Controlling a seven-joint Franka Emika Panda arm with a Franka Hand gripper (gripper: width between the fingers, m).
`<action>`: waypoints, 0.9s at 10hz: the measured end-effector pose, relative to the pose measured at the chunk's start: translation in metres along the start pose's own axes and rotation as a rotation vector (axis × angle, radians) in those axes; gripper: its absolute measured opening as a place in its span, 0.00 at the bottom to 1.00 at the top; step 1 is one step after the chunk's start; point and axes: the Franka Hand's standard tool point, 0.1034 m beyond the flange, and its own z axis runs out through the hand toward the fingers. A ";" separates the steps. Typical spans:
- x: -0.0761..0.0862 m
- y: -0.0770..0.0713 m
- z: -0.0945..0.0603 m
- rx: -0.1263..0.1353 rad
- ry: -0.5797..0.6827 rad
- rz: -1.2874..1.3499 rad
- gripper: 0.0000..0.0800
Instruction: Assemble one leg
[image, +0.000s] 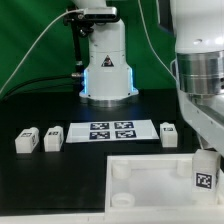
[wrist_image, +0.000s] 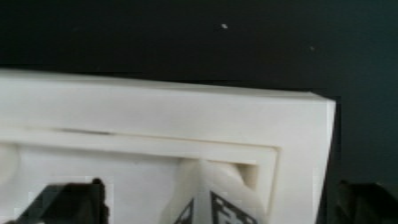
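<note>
One leg (image: 205, 177), a small white block with a tag mark, stands upright at the corner of the large white tray (image: 140, 178) on the exterior view's right. In the wrist view the leg (wrist_image: 224, 198) rises from inside the tray's corner (wrist_image: 160, 120). My gripper (image: 205, 165) is over it and open. Its dark fingers (wrist_image: 64, 203) stand on either side of the leg, and white tray shows in the gap on each side. Two more legs (image: 27, 140) (image: 52, 138) lie at the exterior view's left, and a third leg (image: 170, 133) lies right of the marker board (image: 110, 131).
The arm's white base (image: 107, 65) with a blue light stands at the back on the black table. Cables run behind it in front of a green backdrop. My arm's big white links (image: 200, 70) fill the exterior view's right side.
</note>
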 end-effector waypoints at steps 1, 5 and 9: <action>0.001 0.000 0.000 -0.001 0.001 -0.092 0.81; 0.011 0.000 -0.004 -0.006 0.021 -0.626 0.81; 0.016 0.000 -0.003 -0.006 0.026 -0.726 0.64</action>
